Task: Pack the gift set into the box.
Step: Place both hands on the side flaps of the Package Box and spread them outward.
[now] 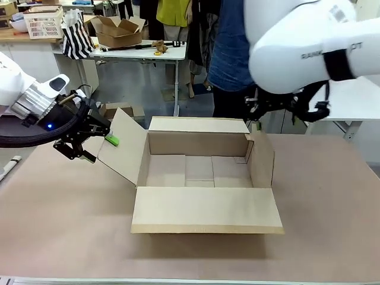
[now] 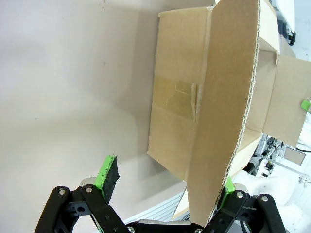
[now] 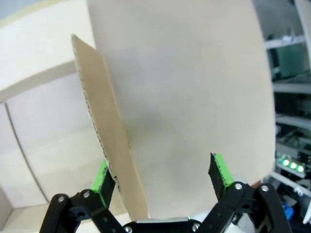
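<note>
So the big brown corrugated cardboard box (image 1: 205, 209) sat open around the middle of the tabletop (image 1: 332, 231), a bit nearer the far edge, its near flap folded flat toward the robot's edge. The inside looked bare, just cardboard bottom panels. The left gripper (image 1: 100, 148) was up at the left flap (image 1: 122, 151), which leaned outward; jaws were spread wide with the flap's edge sitting between the green pads (image 2: 108, 171), close to one pad and clear of the other. Same deal on the other side: the right gripper (image 3: 160, 174) had wide jaws straddling the upright right flap (image 1: 262, 161), not squeezing it. Honestly couldn't tell if either pad actually touched cardboard.
</note>
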You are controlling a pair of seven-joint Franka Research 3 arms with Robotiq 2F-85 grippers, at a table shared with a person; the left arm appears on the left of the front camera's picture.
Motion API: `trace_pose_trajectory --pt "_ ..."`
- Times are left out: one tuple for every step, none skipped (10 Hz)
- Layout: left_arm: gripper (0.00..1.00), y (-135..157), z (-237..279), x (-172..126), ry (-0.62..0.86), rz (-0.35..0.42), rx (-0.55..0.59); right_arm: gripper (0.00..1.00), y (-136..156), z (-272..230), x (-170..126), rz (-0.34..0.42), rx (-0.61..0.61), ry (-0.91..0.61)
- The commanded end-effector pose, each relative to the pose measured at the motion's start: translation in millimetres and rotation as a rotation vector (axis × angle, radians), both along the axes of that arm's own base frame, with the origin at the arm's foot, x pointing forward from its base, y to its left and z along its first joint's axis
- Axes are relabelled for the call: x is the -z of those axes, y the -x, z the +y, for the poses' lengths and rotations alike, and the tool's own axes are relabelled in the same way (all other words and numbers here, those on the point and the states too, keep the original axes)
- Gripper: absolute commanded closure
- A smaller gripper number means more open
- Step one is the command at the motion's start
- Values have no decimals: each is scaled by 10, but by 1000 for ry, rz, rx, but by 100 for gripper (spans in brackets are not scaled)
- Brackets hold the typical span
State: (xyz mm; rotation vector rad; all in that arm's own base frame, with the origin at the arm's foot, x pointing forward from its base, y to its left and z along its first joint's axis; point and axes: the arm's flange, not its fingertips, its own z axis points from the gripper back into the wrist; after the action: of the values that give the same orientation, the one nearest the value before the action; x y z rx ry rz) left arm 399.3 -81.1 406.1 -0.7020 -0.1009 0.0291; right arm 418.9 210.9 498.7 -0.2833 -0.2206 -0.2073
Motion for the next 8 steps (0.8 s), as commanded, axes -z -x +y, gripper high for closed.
trace_pose_trajectory --pt "0 18 16 -12 -3 3 7 0 83 -408 63 -12 -8 -137" --pt "0 18 16 -12 -3 3 7 0 63 -639 122 -2 -13 -212" --pt "0 18 16 -12 -3 3 7 0 26 -832 239 19 -27 -284" --pt "0 18 16 -12 -3 3 7 0 -7 -995 359 30 -39 -348" --pt "0 18 16 -12 -3 3 7 0 -23 -1182 483 28 -67 -436" --pt "0 18 16 -12 -3 3 7 0 -27 -1330 610 40 -74 -457" --pt "0 18 16 -12 -3 3 7 0 -45 -1415 761 62 -53 -440" --pt "0 18 16 -12 -3 3 7 0 -56 -1206 508 19 -25 -390"
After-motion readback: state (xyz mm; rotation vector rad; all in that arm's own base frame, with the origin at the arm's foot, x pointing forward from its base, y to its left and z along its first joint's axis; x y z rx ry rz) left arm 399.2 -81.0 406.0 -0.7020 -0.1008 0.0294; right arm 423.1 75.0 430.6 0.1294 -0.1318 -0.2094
